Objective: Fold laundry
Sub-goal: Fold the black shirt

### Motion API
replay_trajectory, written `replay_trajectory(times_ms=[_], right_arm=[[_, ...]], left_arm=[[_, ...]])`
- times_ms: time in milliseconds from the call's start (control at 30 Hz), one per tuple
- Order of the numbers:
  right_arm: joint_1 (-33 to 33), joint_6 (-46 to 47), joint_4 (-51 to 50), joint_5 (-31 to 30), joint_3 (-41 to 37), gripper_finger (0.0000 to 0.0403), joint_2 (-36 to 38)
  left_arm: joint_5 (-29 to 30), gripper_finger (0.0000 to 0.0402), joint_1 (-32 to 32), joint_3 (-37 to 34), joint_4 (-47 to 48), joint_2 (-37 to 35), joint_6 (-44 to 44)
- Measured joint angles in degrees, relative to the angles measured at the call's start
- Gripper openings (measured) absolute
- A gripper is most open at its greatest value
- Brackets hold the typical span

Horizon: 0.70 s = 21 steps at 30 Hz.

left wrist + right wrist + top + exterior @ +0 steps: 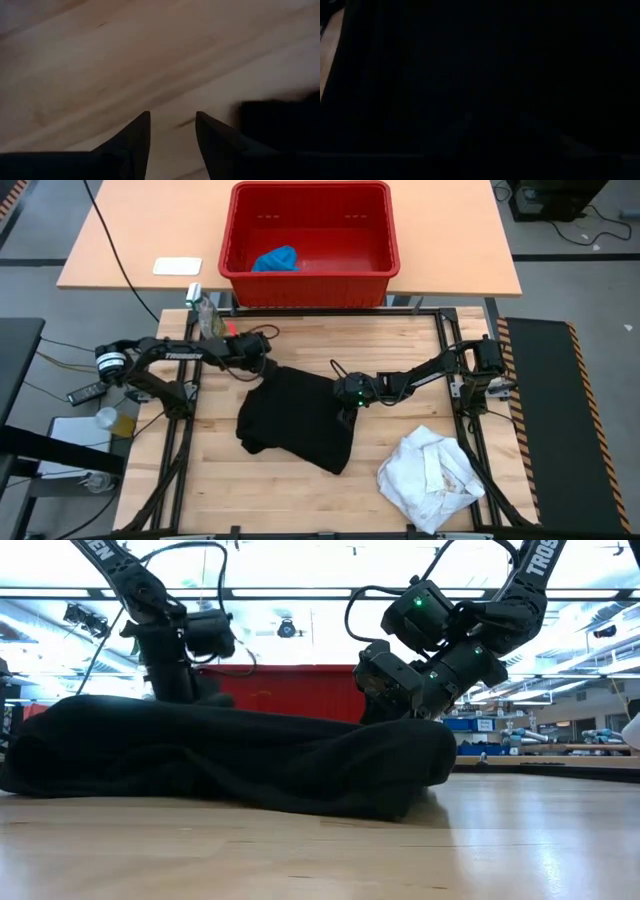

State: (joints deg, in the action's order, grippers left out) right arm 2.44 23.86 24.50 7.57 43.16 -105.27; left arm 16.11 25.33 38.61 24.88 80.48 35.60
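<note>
Black cloth: the large black soft garment (298,418) lies rumpled on the pale wooden table (400,340), between my two grippers; I judge it light, limp and quick to sag or bunch, so nothing stiff to lever against.
Left gripper (172,131): its fingers (137,137) stand partly apart over bare wood with nothing between them; the black garment's edge is just beside them, not touching as far as I can see.
Right gripper (347,393): it sits at the garment's near edge, low on the cloth; its own camera is filled with black fabric, but its jaws stand partly open; I cannot tell whether it has cloth pinched.
Where I would take hold: a hem or corner nearest each gripper, pinching a single layer; grabbing into the heap would likely lift several folds at once.
White laundry: a crumpled white cloth garment (432,477) lies well apart from the right gripper, toward the table's corner; soft too, I expect.
Blue laundry: a small bright blue cloth piece (276,259) lies inside the red plastic basket (240,240), beyond the left gripper.
Risk: thin cloth may slip from a shallow pinch.
</note>
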Motion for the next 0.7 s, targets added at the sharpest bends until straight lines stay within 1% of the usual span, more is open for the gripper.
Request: replay_trajectory(times_ms=[33,100,167,300,333,367,433,467,533,567,600,633,700], right_arm=[[0.0,0.0,0.1,0.0,0.0,0.0159,0.0],[0.0,0.0,0.2,0.0,0.0,0.0159,0.0],[0.2,0.0,0.2,0.0,0.0,0.0159,0.0],[0.6,0.6,0.1,0.1,0.0,0.0159,0.3],[0.6,0.5,-0.2,0.1,0.0,0.0159,0.7],[0.6,0.1,-0.3,0.0,0.0,0.0159,1.5],[0.6,-1.3,-1.4,-1.2,0.6,0.0159,3.7],[0.4,-2.1,-1.9,-1.9,1.0,0.0158,4.8],[0.2,-3.1,-3.4,-3.2,1.7,0.0158,7.1],[0.2,-3.1,-4.6,-4.0,2.0,0.0158,8.2],[0.1,-2.3,-6.3,-5.0,2.3,0.0158,9.4],[0.2,-0.5,-8.5,-5.8,2.4,0.0158,10.7],[1.8,2.7,-12.8,-5.1,2.4,0.0158,12.8]], left_arm=[[-2.6,0.0157,0.0,0.0,-1.0,-0.8,-3.6],[-9.6,0.0157,-0.4,0.0,-3.7,-2.7,-9.9],[-17.6,0.0157,-1.0,0.1,-6.3,-4.6,-13.7],[-34.3,0.0157,-3.7,0.1,-10.0,-10.1,-15.5],[-37.1,0.0157,-5.2,0.1,-10.2,-11.5,-15.2],[-38.5,0.0157,-7.3,0.1,-10.0,-12.9,-14.6],[-38.3,0.0156,-12.6,0.1,-8.7,-15.7,-14.4],[-37.2,0.0156,-15.6,0.1,-8.0,-16.7,-14.7],[-31.8,0.0155,-20.7,0.1,-6.9,-17.7,-15.2],[-27.7,0.0155,-22.6,0.1,-6.7,-17.9,-13.2],[-23.6,0.0155,-23.4,0.4,-6.5,-18.0,-10.4],[-20.6,0.0155,-23.3,1.1,-6.2,-17.8,-8.3],[-20.1,0.0155,-21.2,3.5,-5.6,-16.1,-8.3]])
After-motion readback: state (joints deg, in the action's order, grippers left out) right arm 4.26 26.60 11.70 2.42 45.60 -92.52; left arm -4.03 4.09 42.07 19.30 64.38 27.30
